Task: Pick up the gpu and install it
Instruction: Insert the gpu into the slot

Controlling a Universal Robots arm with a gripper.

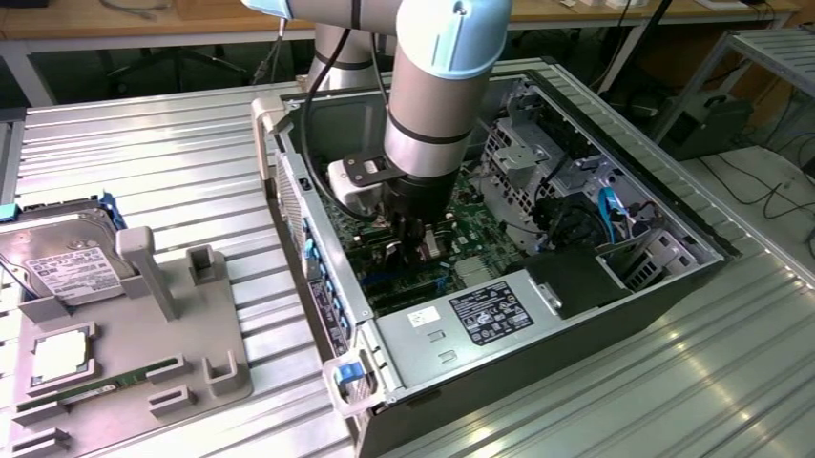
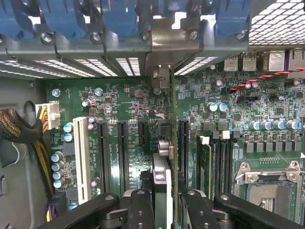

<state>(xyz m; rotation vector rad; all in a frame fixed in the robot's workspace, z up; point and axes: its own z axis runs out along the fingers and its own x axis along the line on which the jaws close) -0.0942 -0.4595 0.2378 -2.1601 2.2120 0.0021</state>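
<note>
The gpu (image 2: 163, 172) stands on edge between my fingers (image 2: 139, 206), so the wrist view shows its thin edge and green board running toward its silvery bracket (image 2: 164, 50) at the case's rear wall. My gripper (image 2: 167, 202) is shut on the card. It hangs low over the green motherboard (image 2: 128, 109), in line with the black expansion slots (image 2: 123, 148); whether it is seated in a slot I cannot tell. In the exterior view my gripper (image 1: 415, 250) reaches down into the open computer case (image 1: 637, 205), with the gpu (image 1: 429, 251) as a pale sliver between the fingers.
Blue slot latches (image 2: 114, 19) line the case's rear edge. A braided cable bundle (image 2: 19, 131) and the CPU socket (image 2: 267, 191) flank the slots. The power supply (image 1: 478, 315) fills the case's near end. A grey tray (image 1: 166, 334) at the exterior view's left carries a hard drive (image 1: 64, 262).
</note>
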